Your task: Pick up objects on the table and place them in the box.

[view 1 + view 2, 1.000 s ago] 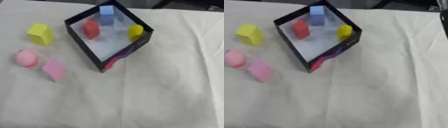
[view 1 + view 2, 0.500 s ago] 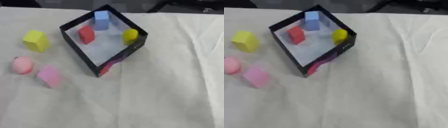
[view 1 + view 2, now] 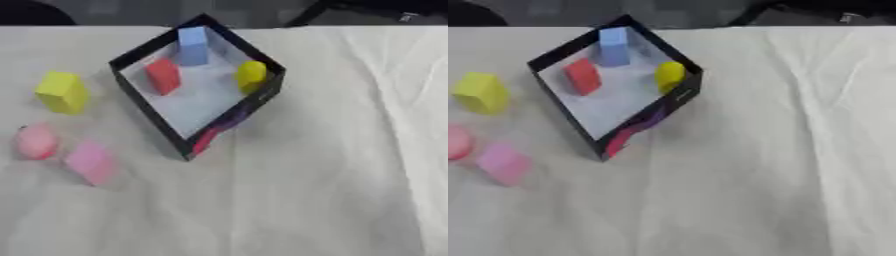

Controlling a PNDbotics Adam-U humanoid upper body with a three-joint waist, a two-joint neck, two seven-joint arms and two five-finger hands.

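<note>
Box (image 3: pixel 229 117): a black-walled box with a pale floor was seen in the upper centre-left of the frame, turned so one corner pointed toward the bottom edge; pink and red markings were noted on its near outer wall.
Box contents: three pieces were recorded inside, well apart from one another. A blue block (image 3: pixel 192 46) stood upright in the far corner, a red block (image 3: pixel 163 76) stood by the left inner wall, and a yellow rounded piece (image 3: pixel 250 75) sat against the right inner wall.
Yellow block (image 3: pixel 61 92): it was observed on the cloth at the left of the frame, beside the box but not touching it.
Pink round object (image 3: pixel 37 141): it was found near the left edge, below the yellow block.
Pink block (image 3: pixel 90 161): it lay just right of the pink round object, lower left of the box; whether the two touched could not be told.
Tablecloth (image 3: pixel 324 175): a cream cloth with soft creases was noted across the whole surface.
Hands: neither hand was visible in either eye view, so the finger state and any hold could not be told.
</note>
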